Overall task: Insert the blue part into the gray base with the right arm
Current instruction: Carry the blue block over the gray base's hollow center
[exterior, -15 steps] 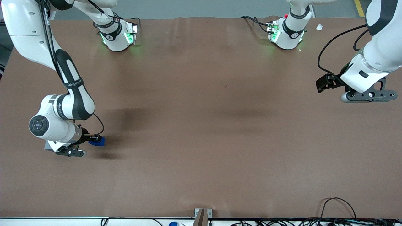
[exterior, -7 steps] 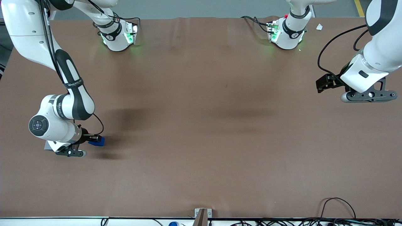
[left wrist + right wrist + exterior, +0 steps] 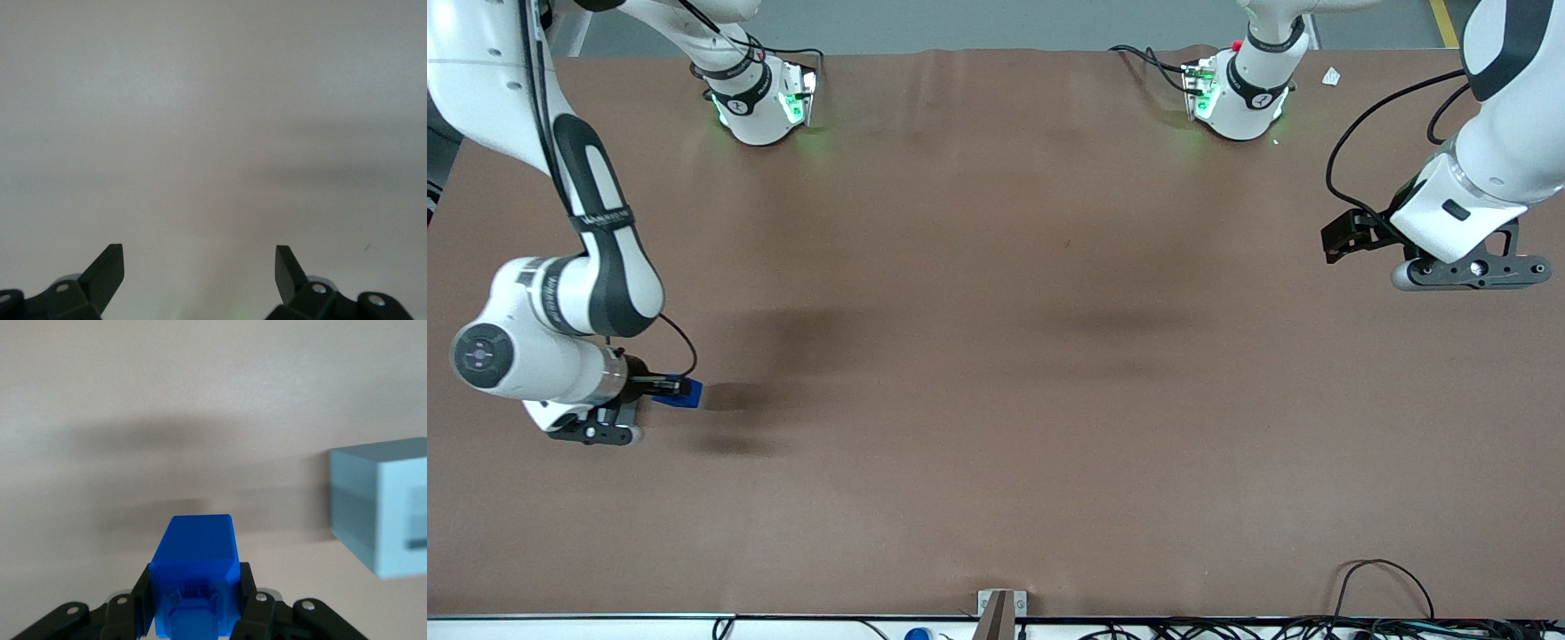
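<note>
My right arm's gripper is shut on the blue part and holds it above the brown table, toward the working arm's end. In the right wrist view the blue part sits clamped between the two black fingers, its stub end toward the camera. The gray base stands on the table, beside and a little ahead of the blue part, apart from it, with a recess showing on one face. In the front view the gray base is hidden under the arm's wrist.
The two arm bases stand at the table edge farthest from the front camera. A small white scrap lies near the parked arm's base. Cables run along the edge nearest the camera.
The right arm has moved up, carrying the blue part. The gray sliver seen by the wrist earlier is now covered by the arm.
</note>
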Robot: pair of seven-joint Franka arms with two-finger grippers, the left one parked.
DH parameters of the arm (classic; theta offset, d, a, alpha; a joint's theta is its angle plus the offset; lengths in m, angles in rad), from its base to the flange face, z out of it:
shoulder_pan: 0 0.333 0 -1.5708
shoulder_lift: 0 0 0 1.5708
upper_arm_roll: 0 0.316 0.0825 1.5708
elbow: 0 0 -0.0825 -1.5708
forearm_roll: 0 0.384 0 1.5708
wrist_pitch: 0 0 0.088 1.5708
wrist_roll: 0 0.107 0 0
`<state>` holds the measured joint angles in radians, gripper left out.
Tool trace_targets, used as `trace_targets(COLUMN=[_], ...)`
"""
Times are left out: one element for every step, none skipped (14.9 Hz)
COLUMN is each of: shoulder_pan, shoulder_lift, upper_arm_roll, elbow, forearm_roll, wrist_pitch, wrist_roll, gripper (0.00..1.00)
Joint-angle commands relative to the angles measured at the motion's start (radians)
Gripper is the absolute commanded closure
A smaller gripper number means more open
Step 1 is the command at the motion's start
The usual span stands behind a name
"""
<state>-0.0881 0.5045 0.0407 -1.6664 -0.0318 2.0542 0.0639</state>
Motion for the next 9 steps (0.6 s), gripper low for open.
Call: trace_targets(shoulder_pan=[-0.068,-0.082,-0.099,-0.113,-0.134,-0.159,-0.174,-0.186,-0.193], shoulder_lift=[-0.095,-0.11,-0.113,-0.113,-0.11,-0.109,-0.106,-0.098,-0.083], upper_arm_roll=[0.015,0.013,0.013,0.01,0.008,0.008,0.008,0.008,0.008], elbow=[-0.006,-0.006,-0.007,-0.007,-0.007,-0.004,0.002,0.017,0.025], forearm_roll=[0.009,0.009,0.009,0.007,0.006,0.004,0.004,0.006,0.006], wrist_pitch=[-0.097,-0.115,-0.123,-0.126,-0.12,-0.117,-0.115,-0.115,-0.114], wrist_roll=[-0.083,-0.111,-0.13,-0.159,-0.198,-0.234,-0.257,-0.268,-0.269], gripper=[1.0,1.0,1.0,1.0,1.0,1.0,1.0,1.0,1.0])
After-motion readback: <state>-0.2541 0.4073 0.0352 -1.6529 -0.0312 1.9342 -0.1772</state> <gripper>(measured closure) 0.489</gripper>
